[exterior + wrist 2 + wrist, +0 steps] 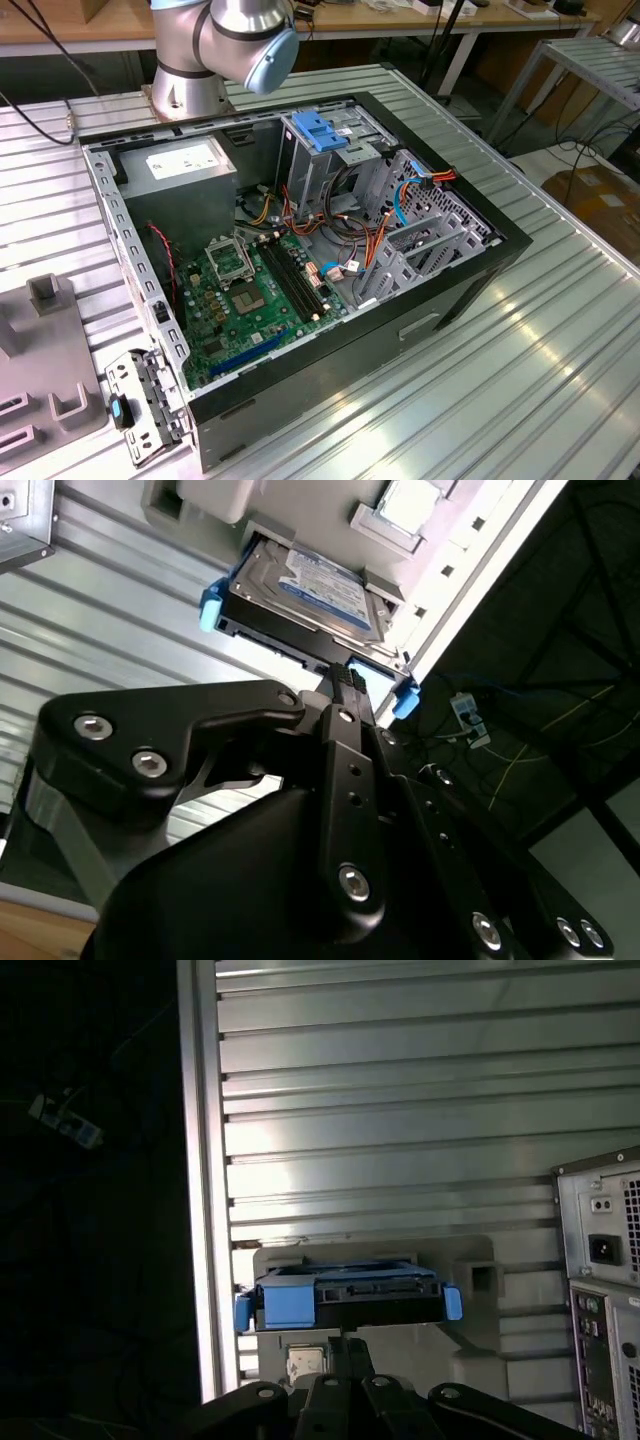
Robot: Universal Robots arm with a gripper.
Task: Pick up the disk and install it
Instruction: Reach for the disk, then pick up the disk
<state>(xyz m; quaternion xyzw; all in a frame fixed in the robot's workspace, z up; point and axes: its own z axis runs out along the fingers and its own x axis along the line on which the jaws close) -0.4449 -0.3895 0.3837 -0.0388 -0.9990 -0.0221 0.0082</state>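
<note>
Black gripper (345,675) hovers at the end of the flat silver-metal disk (300,590) with blue rails, standing upright in a grey holder (450,1255) near the ribbed metal tabletop's (130,610) edge. The fingers are shut. A crooked grab could knock it overboard.

So that's one disk (300,595), one open computer case (330,385), one robot arm (225,40) and one grey holder block (40,350). Inside the case I count one power supply (180,165), one motherboard (240,300) and one blue latch (318,130).
</note>
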